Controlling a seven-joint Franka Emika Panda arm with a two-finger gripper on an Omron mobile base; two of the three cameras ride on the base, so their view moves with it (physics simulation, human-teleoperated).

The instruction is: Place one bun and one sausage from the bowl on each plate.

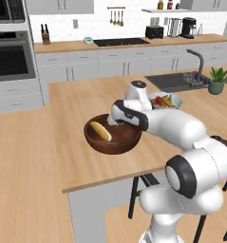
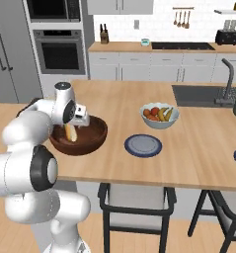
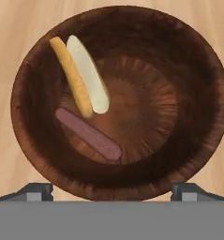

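Directly below my claw [image 3: 111, 190], fingers spread wide and empty, sits the large dark reddish-brown wooden bowl [image 3: 188, 61] near the bench's front edge. Inside lie a split pale-and-golden bun [image 3: 83, 75] and a reddish-brown sausage [image 3: 89, 134]. Two dark-blue-rimmed round plates rest along that edge.

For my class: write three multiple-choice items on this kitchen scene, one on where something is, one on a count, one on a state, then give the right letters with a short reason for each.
1. Where does the fruit bowl stand relative to the near plate?
A. Behind it, toward the sink
B. Inside the wooden bowl
C. On the floor

2. How many sausages lie in the wooden bowl?
A. None
B. One
C. Four

3. How do the jaws of the gripper stand?
A. Shut on a bun
B. Open, holding nothing
C. Shut on the bowl's rim

Answers: 1 A, the right base view shows it on the counter just beyond the plate. 2 B, the hand view shows a single reddish sausage below the bun. 3 B, the fingertips sit wide apart at the bowl's near rim with nothing between them.
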